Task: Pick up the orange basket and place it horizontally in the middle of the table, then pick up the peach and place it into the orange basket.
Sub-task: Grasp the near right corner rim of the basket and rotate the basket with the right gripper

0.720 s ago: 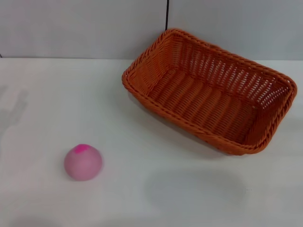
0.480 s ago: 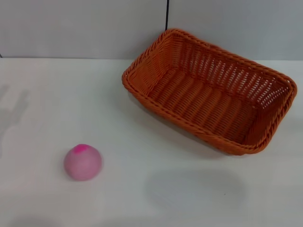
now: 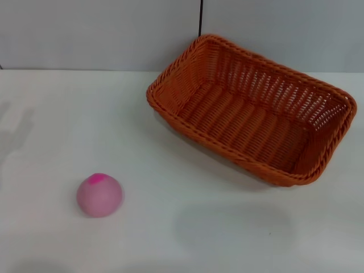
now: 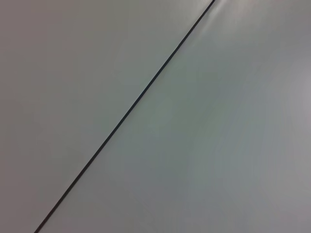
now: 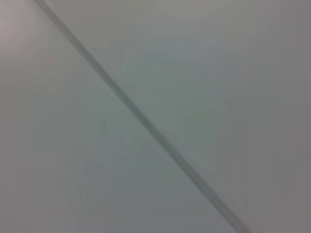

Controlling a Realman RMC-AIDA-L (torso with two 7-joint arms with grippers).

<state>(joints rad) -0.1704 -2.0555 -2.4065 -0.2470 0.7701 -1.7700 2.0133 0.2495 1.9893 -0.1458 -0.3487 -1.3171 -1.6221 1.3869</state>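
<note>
Right now neither arm shows in the head view, and both wrist views take in only a plain grey panel crossed by a dark seam, so whether either set of jaws is apart or together cannot be told.

On the plain white smooth surface [image 3: 68, 114] the large rectangular orange-brown woven basket [image 3: 250, 108] sits toward the far right, near the back wall, empty and upright on its ribbed bottom. Its long axis runs askew, from far left to near right, not square to the robot. The small round pale-pink peach with a magenta patch on top [image 3: 99, 195] lies at the near left, well apart from the basket.

The step in hand appears to be the first: taking up the basket. To do it well, an arm would probably best come down over the braided rim at the middle of a long side, one finger inside and one outside the sloping openwork wall, so the load hangs balanced. The lift should clear the surface before the basket is turned, then it should be set down with its long sides running left to right at the centre, leaving the peach undisturbed.

Against the earlier head pictures nothing has changed: basket and peach lie exactly where they were, and no arm has entered.
</note>
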